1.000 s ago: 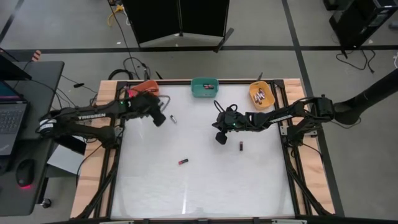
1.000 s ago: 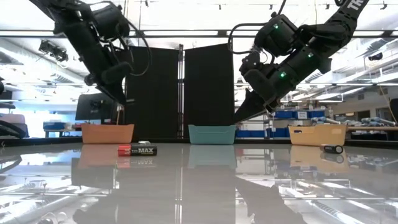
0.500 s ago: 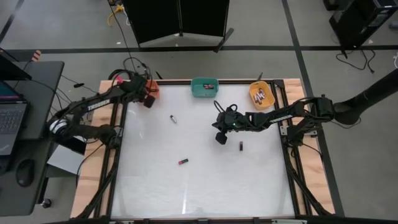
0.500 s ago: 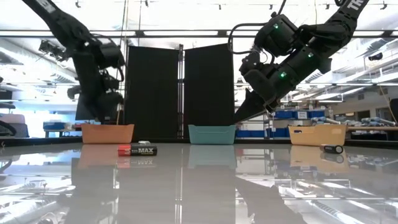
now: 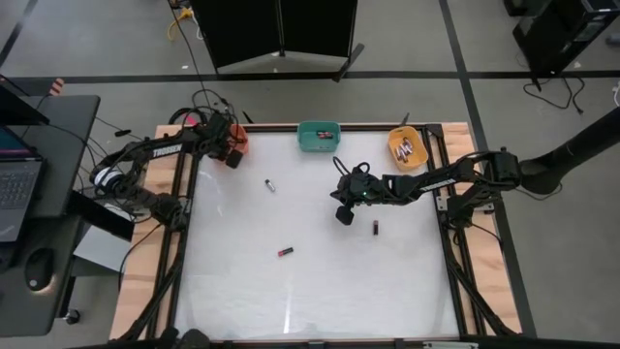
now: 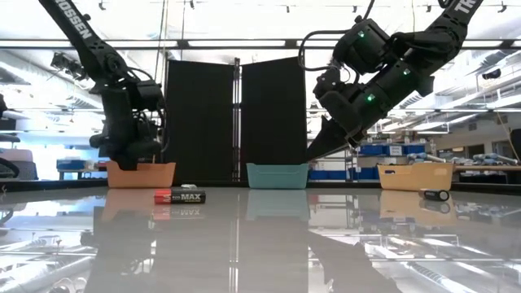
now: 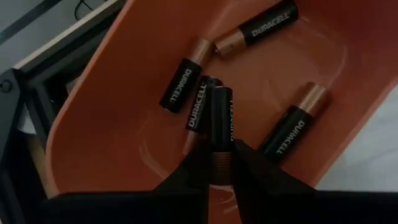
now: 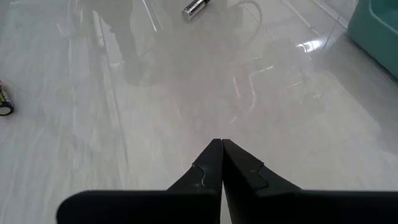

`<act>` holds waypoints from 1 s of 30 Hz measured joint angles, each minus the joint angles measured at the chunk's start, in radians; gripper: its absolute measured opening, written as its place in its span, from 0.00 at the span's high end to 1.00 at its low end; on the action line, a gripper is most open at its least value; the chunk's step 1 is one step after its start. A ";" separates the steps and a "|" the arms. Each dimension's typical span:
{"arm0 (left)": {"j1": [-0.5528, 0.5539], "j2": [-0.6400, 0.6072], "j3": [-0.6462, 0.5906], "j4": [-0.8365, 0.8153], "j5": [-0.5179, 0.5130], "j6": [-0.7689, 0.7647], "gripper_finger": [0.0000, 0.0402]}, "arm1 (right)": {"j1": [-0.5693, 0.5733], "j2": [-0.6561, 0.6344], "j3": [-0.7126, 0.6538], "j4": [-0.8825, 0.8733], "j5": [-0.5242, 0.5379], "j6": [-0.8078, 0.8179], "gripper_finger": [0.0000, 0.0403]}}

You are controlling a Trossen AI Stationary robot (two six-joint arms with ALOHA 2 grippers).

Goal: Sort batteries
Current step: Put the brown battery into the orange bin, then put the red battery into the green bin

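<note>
My left gripper [image 5: 231, 155] hangs over the orange bin [image 5: 235, 137] at the table's far left corner, shut on a black-and-copper battery [image 7: 219, 118]. Several like batteries [image 7: 179, 84] lie on the bin's floor. My right gripper [image 5: 344, 214] is shut on nothing and hovers above the table right of centre [image 8: 221, 149]. On the table lie a silvery battery [image 5: 270, 184], a red battery [image 5: 285, 252] and a dark battery [image 5: 375, 229], each on its side. The low view shows the red one [image 6: 180, 196] nearest. My left gripper pinches the black-and-copper battery by its copper end [image 7: 221, 163] between the two fingertips [image 7: 193, 168]. The fingers lie along the battery, which sticks out past them over the bin's floor. Whether its black end touches the batteries under it, I cannot tell.
A teal bin [image 5: 318, 136] stands at the middle of the far edge and a yellow bin [image 5: 405, 147] with batteries at the far right. A wooden frame [image 5: 155, 281] borders the white table. The near half of the table holds only the red battery.
My left gripper has moved from over the table beside the silvery battery toward the far left corner and come down over the orange bin, still shut on its battery. The batteries on the table have stayed put.
</note>
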 joint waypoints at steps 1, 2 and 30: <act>0.000 0.000 0.000 -0.001 -0.001 -0.001 0.88 | 0.000 0.000 0.000 0.000 0.000 0.000 0.95; 0.000 0.000 0.000 0.000 -0.001 -0.001 0.88 | 0.000 0.000 0.000 0.000 0.000 0.000 0.95; -0.077 -0.012 0.000 0.034 -0.013 0.105 0.72 | 0.000 0.000 0.000 0.000 0.000 0.001 0.92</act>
